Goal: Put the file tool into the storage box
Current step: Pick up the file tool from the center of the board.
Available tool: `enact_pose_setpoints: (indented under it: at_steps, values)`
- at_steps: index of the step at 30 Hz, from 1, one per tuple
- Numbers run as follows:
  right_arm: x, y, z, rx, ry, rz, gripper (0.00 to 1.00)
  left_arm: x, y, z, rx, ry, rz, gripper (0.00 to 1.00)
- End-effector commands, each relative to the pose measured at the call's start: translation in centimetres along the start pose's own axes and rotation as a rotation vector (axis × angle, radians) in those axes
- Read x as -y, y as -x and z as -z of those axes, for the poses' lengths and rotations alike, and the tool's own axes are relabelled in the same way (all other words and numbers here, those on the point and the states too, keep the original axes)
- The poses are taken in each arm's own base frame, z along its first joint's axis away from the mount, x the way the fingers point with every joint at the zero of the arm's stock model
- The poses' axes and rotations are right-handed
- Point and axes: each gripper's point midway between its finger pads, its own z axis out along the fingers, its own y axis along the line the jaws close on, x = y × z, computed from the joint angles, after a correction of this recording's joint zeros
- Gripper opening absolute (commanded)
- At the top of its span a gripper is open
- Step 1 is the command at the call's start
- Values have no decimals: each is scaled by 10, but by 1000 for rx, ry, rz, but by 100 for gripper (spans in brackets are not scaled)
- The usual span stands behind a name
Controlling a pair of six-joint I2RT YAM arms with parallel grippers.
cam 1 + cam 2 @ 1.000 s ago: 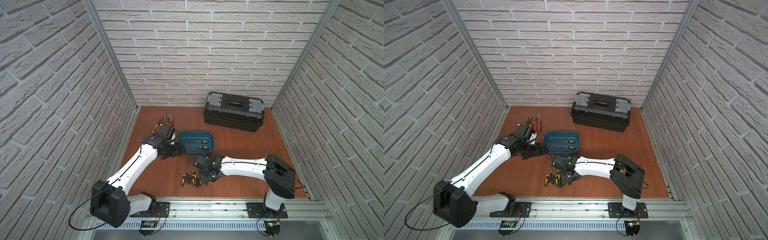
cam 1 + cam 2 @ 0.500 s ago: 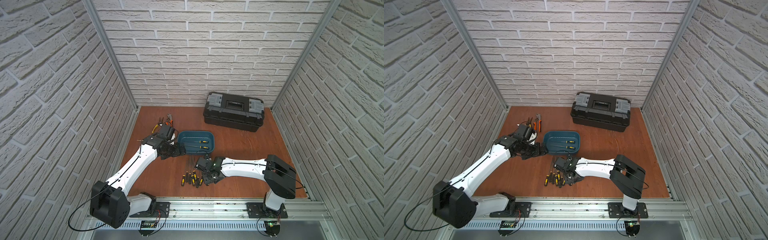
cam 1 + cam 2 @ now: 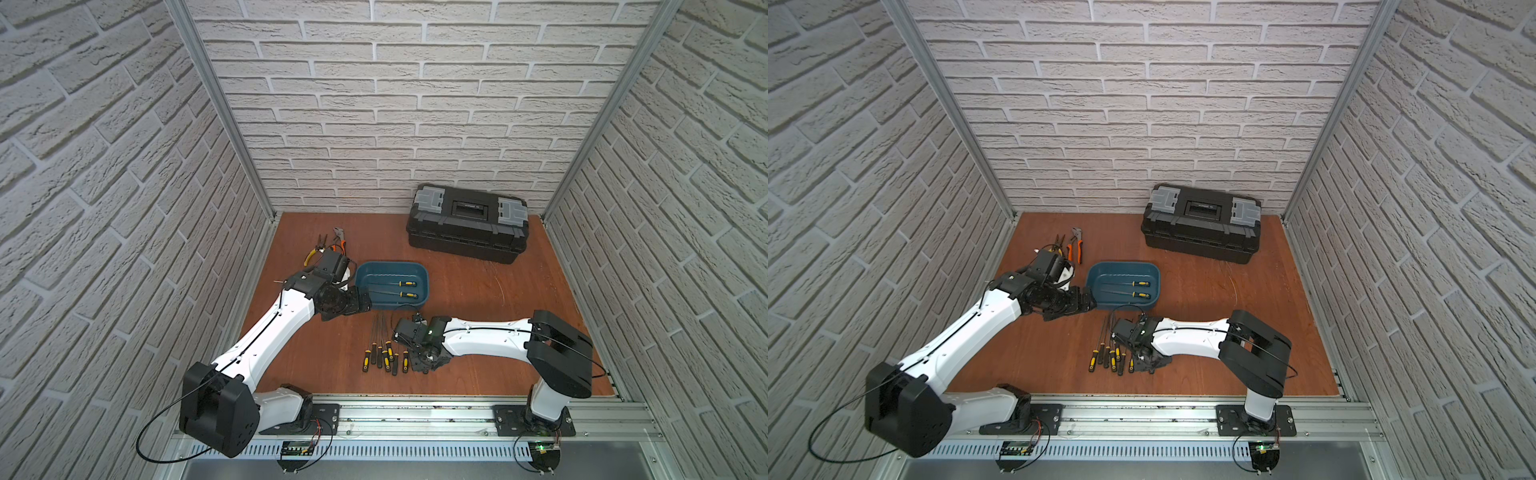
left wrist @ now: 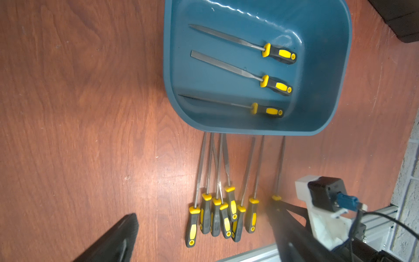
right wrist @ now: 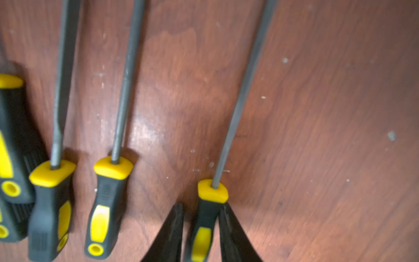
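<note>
- File tool [image 5: 212,191]: black-and-yellow handle, slim grey blade. It is laid flat on the table [image 3: 478,299], outside the storage box and on its near side. It is placed at the right end of the row of files, a little apart from them. The handle is turned to the near edge and the blade tip is brought close to the box's near wall.
- Right gripper [image 5: 201,205]: lowered to the table over that handle. Its fingers [image 5: 229,226] are closing in on the handle from both sides, just behind the yellow collar. A thin dark line is seen at one fingertip only.
- Storage box [image 3: 390,269]: teal-blue, lidless, set on the table left of centre, on the far side of the file row.
- Three files [image 4: 240,70]: laid inside the box, roughly parallel, handles to the right. Only two are shown in both top views, the third being hidden by the near wall.
- Seven further files [image 4: 215,215]: counted in the left wrist view. They are bunched on the table left of the file tool, handles near, some overlapped.
- Left gripper [image 3: 362,302]: held above the table at the box's near-left corner, fingers spread wide apart, gripping nothing.
- Toolbox [image 3: 467,232]: black, grey latches, lid closed. It is set far right, close to the back wall, well apart from the box.
- Pliers [image 3: 1074,249]: orange handles, far left, with other hand tools beside, partly hidden by the left arm.
</note>
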Motion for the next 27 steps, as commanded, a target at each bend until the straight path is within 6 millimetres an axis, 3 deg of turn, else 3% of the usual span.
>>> enact_pose_setpoints:
  at_steps: [1, 10, 18, 23, 27]
  values:
    - [6, -4, 3, 4, -37, -2, 23, -1, -3, 6, 9, 6, -27, 98]
    - [29, 0, 25, 74, -79, -19, 11, 10, 14, 26, 75, -12, -54, 98]
    - [63, 8, 66, 171, -157, -10, 10, 37, 43, 42, 150, -91, -113, 98]
    - [81, 24, 95, 222, -208, 36, 11, 47, 60, 45, 178, -103, -142, 98]
    - [80, 50, 117, 275, -156, 97, 11, 48, 73, 46, 197, -107, -124, 98]
